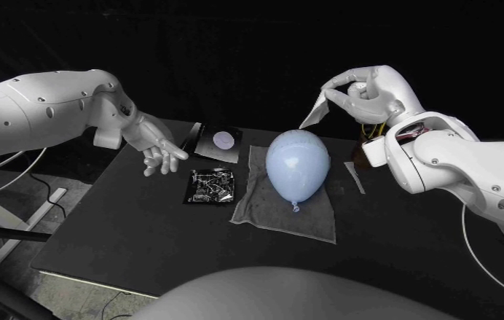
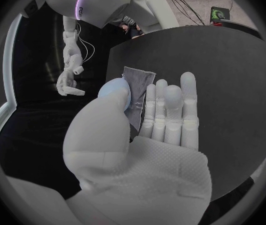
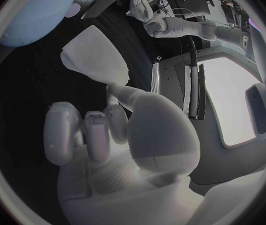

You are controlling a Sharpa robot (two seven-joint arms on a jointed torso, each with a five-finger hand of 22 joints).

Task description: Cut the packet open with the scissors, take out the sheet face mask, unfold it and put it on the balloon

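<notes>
Closest to me, a grey cloth [image 1: 268,214] lies on the black counter [image 1: 157,240]; the room beyond is dark. My left hand [image 1: 163,156] hovers empty, fingers straight and apart. Beside it lies the black packet [image 1: 210,187]. The pale blue balloon [image 1: 296,163] rests on the cloth. My raised right hand [image 1: 368,94] pinches the folded white sheet mask [image 1: 314,114].

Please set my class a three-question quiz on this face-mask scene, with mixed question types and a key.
1. True or false: the balloon lies on a grey cloth.
2. Multiple choice: the raised right robot hand holds A) the balloon, B) the white sheet mask, C) the grey cloth.
3. Short answer: what does the left robot hand hold?

Key: 1 true. 2 B. 3 nothing; its fingers are spread above the table.
</notes>
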